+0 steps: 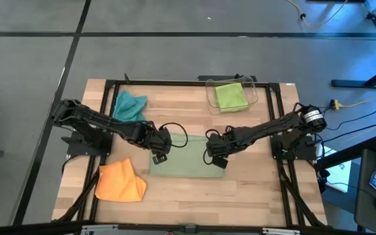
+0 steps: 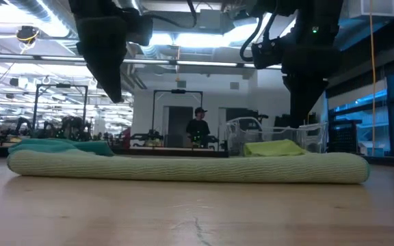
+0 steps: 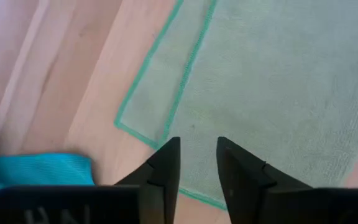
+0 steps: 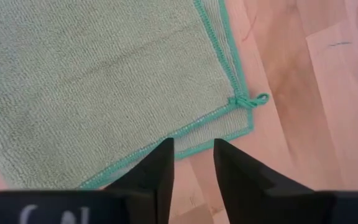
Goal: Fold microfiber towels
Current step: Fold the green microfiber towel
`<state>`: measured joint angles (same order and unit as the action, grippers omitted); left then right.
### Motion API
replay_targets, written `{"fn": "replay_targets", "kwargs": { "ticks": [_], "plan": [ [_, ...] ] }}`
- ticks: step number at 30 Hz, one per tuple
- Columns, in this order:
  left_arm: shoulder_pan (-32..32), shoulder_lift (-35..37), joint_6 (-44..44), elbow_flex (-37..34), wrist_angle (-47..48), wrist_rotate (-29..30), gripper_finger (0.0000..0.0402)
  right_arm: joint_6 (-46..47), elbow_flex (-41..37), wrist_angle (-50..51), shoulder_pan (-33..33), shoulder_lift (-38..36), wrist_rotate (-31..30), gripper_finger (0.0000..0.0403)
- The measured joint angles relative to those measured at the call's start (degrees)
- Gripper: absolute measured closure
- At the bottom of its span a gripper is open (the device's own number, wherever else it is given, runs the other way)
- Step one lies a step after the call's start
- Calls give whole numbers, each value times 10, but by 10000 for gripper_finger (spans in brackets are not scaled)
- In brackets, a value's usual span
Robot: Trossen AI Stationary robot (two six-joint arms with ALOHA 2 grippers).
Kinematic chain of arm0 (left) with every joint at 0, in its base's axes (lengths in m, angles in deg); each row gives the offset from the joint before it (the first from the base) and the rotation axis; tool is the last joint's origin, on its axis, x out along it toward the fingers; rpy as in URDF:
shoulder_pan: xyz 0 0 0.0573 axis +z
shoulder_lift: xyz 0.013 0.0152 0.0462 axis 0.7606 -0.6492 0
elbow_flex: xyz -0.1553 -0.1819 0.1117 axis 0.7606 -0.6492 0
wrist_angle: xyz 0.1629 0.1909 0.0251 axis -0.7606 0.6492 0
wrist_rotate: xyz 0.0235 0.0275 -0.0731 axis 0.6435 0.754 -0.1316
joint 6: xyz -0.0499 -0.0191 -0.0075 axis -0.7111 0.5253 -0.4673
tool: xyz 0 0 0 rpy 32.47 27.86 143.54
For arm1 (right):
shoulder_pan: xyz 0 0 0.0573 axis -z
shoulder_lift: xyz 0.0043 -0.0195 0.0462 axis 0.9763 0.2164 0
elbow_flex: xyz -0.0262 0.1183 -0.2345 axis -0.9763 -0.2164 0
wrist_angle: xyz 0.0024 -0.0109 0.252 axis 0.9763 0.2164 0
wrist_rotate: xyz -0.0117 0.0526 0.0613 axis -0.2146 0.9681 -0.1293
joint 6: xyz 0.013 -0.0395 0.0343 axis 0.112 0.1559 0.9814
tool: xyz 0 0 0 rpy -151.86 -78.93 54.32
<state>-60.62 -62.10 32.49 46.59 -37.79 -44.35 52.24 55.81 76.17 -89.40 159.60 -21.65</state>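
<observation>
The large pale sage towel (image 1: 187,158) lies flat at the table's middle, folded over itself, so two teal-stitched hems run side by side at its left end (image 3: 166,93) and right end (image 4: 225,68). My left gripper (image 1: 160,153) hovers open over the left end, fingers pointing down (image 3: 197,149). My right gripper (image 1: 215,156) hovers open over the right end's corner (image 4: 192,149). In the low view both grippers (image 2: 113,89) (image 2: 305,113) stand clear above the towel (image 2: 183,167). The teal towel (image 1: 129,106) lies crumpled at the far left and the orange towel (image 1: 121,181) at the near left. The lime towel (image 1: 230,96) rests in the bin.
A clear plastic bin (image 1: 254,91) stands at the far right of the wooden table (image 1: 194,196). A black frame (image 1: 175,83) runs along the table's edges. A person (image 2: 198,127) stands in the room far behind the table.
</observation>
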Motion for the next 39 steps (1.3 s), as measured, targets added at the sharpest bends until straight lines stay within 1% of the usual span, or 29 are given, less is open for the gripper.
{"fn": "replay_targets", "kwargs": {
  "ticks": [2,8,11,14,16,19,22,25,29,32,37,39],
  "plan": [
    [4,2,-2,0,6,3,297,0,0,7,0,-3,0,285],
    [-12,42,-9,0,80,11,299,-4,0,40,-18,-27,0,284],
    [-19,76,13,0,102,42,299,-35,1,57,-24,-44,1,284],
    [-13,112,44,0,99,87,300,-77,1,69,-20,-59,-8,284],
    [2,134,72,0,99,116,300,-114,1,72,-11,-67,-34,284],
    [42,160,112,0,99,151,300,-159,1,77,15,-74,-65,284],
    [90,175,145,0,90,164,300,-181,1,79,49,-76,-69,284],
    [131,179,177,0,90,164,300,-208,-7,84,76,-76,-44,284],
    [171,178,192,0,90,163,300,-241,-50,87,111,-96,28,284],
    [193,178,192,0,89,160,300,-240,-110,50,139,-126,78,284],
    [211,178,192,0,76,144,300,-228,-221,-151,173,-176,146,284],
    [213,178,189,0,76,144,300,-195,-258,-232,177,-186,150,284]
  ]
}}
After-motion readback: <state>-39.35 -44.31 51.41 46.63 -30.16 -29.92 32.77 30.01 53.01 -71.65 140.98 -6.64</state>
